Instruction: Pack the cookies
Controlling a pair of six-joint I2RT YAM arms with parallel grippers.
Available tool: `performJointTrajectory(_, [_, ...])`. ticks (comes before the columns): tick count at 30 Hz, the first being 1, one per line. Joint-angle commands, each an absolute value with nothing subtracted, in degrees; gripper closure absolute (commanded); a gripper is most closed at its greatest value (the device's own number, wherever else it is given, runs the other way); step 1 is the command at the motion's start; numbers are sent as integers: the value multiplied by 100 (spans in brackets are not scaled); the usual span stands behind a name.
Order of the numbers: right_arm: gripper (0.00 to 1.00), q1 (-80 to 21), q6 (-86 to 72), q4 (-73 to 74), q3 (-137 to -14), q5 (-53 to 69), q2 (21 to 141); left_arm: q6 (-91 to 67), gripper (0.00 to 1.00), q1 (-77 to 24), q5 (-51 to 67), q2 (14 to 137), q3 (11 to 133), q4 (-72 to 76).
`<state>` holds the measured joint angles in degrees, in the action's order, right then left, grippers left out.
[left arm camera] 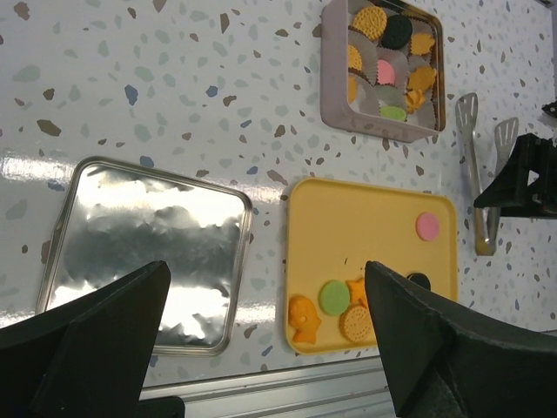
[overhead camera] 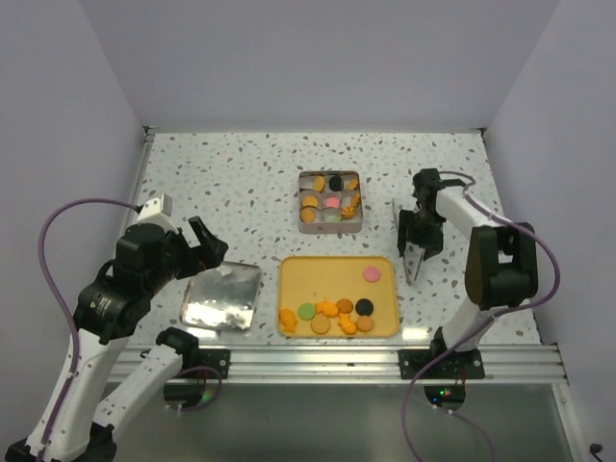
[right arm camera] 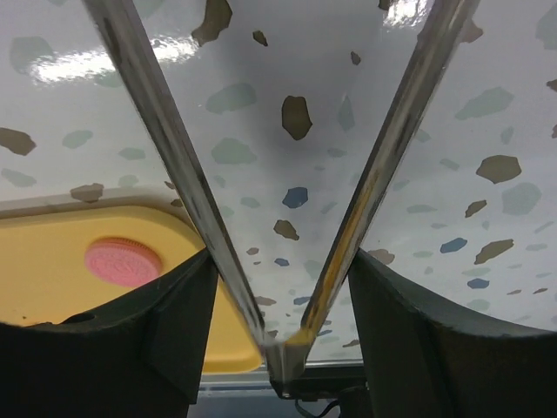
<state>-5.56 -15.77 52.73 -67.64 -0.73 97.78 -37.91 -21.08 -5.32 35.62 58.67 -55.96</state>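
Several cookies (overhead camera: 327,313), mostly orange with a green and a black disc, lie along the near edge of a yellow tray (overhead camera: 327,274); a pink cookie (overhead camera: 371,274) lies alone at its far right. A square metal tin (overhead camera: 302,204) behind the tray holds several more cookies. My left gripper (overhead camera: 207,245) is open and empty, raised above the lid. My right gripper (overhead camera: 421,245) is right of the tray, its fingers opening around both arms of metal tongs (right arm camera: 174,148) near their hinge (right arm camera: 280,261). The pink cookie (right arm camera: 122,261) lies just left of it.
The shiny tin lid (overhead camera: 221,296) lies flat left of the tray, also in the left wrist view (left arm camera: 148,235). The tongs (left arm camera: 477,165) point with their spread tips toward the back of the table. An aluminium rail runs along the near edge. White walls enclose three sides.
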Motion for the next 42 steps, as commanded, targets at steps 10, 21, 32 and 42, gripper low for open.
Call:
performJointTrajectory(10, [24, -554, -1441, 5247, -6961, -167, 10179, -3893, 0, -2136, -571, 3525, 5906, -5599])
performJointTrajectory(21, [18, -790, -1625, 5756, -7453, -18, 8614, -4025, 0, -2136, -527, 3401, 5678, -5625])
performJointTrajectory(32, [18, -3233, -2829, 5249, -6892, 746, 6954, -3894, 0, -2136, -26, 3919, 5318, -4975])
performJointTrajectory(42, [16, -3577, -2944, 5730, -6460, 677, 5854, -3885, 0, -2144, 70, 5193, 4186, -4641])
